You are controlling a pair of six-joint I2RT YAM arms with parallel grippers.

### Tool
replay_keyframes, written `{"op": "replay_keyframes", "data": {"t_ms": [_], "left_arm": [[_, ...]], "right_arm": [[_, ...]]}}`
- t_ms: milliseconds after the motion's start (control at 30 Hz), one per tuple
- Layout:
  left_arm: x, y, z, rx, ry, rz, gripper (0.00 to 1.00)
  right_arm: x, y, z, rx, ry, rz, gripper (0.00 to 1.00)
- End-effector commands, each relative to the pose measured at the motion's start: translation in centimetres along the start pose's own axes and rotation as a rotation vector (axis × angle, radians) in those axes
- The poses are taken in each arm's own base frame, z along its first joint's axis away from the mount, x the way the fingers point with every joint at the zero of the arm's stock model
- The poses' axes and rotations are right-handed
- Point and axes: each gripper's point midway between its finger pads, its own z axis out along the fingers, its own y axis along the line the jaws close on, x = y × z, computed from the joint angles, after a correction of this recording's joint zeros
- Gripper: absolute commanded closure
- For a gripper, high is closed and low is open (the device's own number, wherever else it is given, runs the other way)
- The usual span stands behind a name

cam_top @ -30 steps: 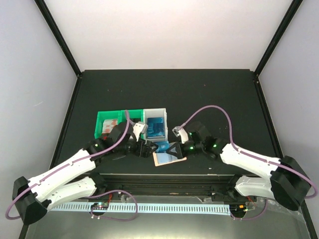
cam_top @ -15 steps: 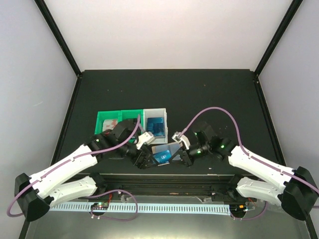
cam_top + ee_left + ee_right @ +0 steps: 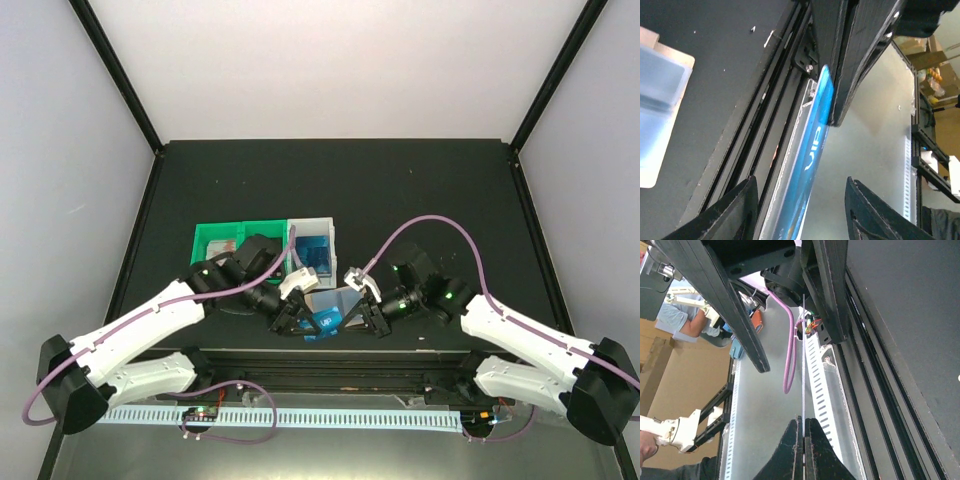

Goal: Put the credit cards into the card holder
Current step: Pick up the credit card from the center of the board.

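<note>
My right gripper (image 3: pixel 362 312) (image 3: pixel 803 426) is shut on a bright blue credit card (image 3: pixel 322 322), which is held in the air over the table's near edge. The card shows edge-on as a thin line (image 3: pixel 803 355) in the right wrist view. My left gripper (image 3: pixel 296 316) (image 3: pixel 799 212) is open, with its jaws on either side of the card (image 3: pixel 812 165) and not touching it. The tan card holder (image 3: pixel 654 172) lies flat on the table with a pale blue panel on it. In the top view it (image 3: pixel 333 299) is mostly hidden behind the grippers.
A white bin (image 3: pixel 312 250) holding more blue cards stands just behind the grippers. Green bins (image 3: pixel 222 246) stand to its left. The black rail of the table's near edge (image 3: pixel 765 125) runs under the held card.
The right gripper has lifted the blue card off the card holder and turned it on edge. Both grippers have moved toward the near edge, and the left jaws now straddle the card.
</note>
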Motion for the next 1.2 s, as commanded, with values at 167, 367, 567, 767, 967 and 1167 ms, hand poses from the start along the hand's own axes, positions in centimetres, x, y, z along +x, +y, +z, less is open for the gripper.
{"op": "replay_keyframes", "data": {"t_ms": [167, 367, 567, 767, 967, 1167], "left_arm": [[-2.0, -1.6, -1.4, 0.067, -0.054, 0.063, 0.67], [-2.0, -1.6, -0.8, 0.105, -0.048, 0.056, 0.98], [-1.9, 0.3, -0.5, 0.020, -0.063, -0.003, 0.98], [-3.0, 5.9, -0.5, -0.215, -0.253, -0.229, 0.98], [-2.1, 10.9, 0.2, -0.345, -0.520, -0.505, 0.98], [-2.4, 13.4, 0.2, -0.416, -0.720, -0.636, 0.98]], "right_arm": [[0.1, 0.5, 0.3, -0.028, 0.012, -0.017, 0.99], [0.1, 0.2, 0.4, -0.014, 0.011, -0.013, 0.99], [-0.2, -2.8, -0.1, 0.162, -0.028, 0.048, 0.60], [0.1, -9.3, -2.6, 0.526, -0.161, 0.221, 0.33], [2.0, -15.9, -6.6, 0.945, -0.207, 0.385, 0.32], [2.7, -18.7, -6.6, 1.078, -0.148, 0.407, 0.33]]}}
